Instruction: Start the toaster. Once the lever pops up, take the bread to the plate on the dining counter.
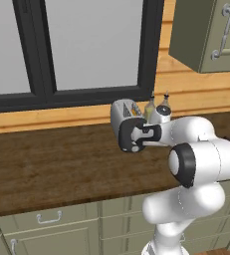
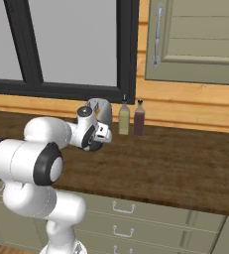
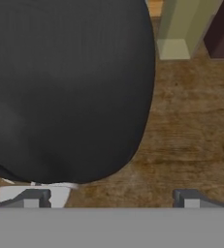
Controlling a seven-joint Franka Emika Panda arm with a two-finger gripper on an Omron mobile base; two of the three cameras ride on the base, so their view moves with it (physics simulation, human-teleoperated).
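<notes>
We note the worktop [image 2: 175, 158], wood-topped, carrying the toaster [image 1: 125, 112] against its back wall beside two bottles [image 2: 131, 118]. The end effector [image 3: 111, 197], fingers apart and empty, sits at the toaster's black end. We judge starting it pending: next, press the lever.

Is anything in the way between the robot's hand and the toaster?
No, nothing visible is. The open end effector is right up at the toaster, whose black end panel looms close in the hand view. The two bottles stand off to one side on the worktop.
</notes>
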